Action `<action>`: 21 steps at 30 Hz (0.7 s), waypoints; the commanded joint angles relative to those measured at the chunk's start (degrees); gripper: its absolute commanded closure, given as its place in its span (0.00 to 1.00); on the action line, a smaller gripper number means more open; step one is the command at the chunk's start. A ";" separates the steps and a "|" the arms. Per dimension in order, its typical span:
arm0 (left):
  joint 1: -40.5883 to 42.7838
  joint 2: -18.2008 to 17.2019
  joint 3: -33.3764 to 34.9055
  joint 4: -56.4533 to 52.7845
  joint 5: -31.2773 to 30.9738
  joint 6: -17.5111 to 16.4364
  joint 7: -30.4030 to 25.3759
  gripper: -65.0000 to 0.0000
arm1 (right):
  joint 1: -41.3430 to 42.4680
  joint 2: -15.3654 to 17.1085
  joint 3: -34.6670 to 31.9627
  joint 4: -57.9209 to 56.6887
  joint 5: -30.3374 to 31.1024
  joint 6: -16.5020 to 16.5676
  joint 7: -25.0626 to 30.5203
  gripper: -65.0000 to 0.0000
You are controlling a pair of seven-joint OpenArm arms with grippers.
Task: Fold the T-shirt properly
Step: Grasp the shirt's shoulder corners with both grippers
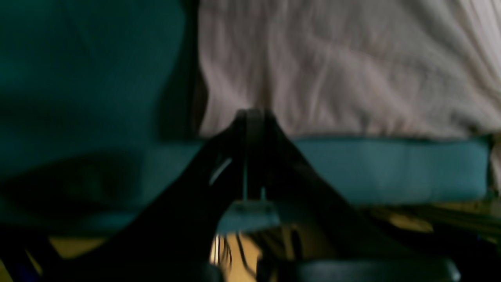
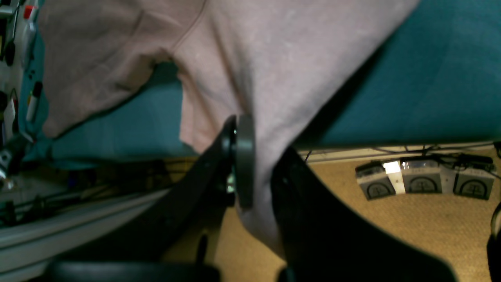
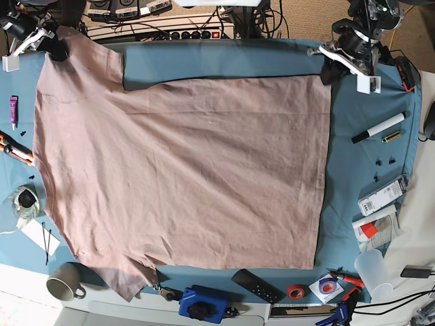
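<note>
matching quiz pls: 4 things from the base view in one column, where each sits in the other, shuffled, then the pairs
Things:
1. T-shirt
2. mug
3. black marker
4. roll of red tape

Places, base view:
A. right of the shirt, near the far corner
B. spread flat across the cloth's middle
C. near edge, right of centre
D. near-left corner

Pairs: 1-B, 2-D, 3-A, 4-C

The left gripper is empty over the T-shirt's hem corner, its jaws pressed together, above the teal cloth covering the bench.
</note>
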 commanded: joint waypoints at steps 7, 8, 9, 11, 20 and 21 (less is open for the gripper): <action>-0.13 -0.20 -0.02 1.11 -0.96 -0.42 -5.88 0.69 | -0.02 0.98 0.74 0.76 1.11 0.08 0.39 1.00; -0.33 -0.20 -0.02 1.07 -0.96 -0.37 -6.21 0.64 | 0.00 0.98 0.74 0.76 0.79 0.08 0.42 1.00; -0.81 -0.20 -0.02 0.79 -0.94 -0.15 -6.14 0.62 | 0.00 1.01 0.74 0.76 0.52 0.08 0.42 1.00; -2.01 -0.24 -0.02 -0.57 -0.94 0.00 -5.90 0.62 | -0.02 1.01 0.74 0.76 0.50 0.08 0.39 1.00; -7.76 -2.95 -0.07 -13.90 -0.96 0.02 -1.14 0.62 | -0.02 1.01 0.74 0.76 0.52 0.08 0.33 1.00; -7.74 -3.08 -0.07 -14.53 -1.14 0.02 0.20 0.62 | -0.02 1.01 0.74 0.76 0.52 0.08 0.33 1.00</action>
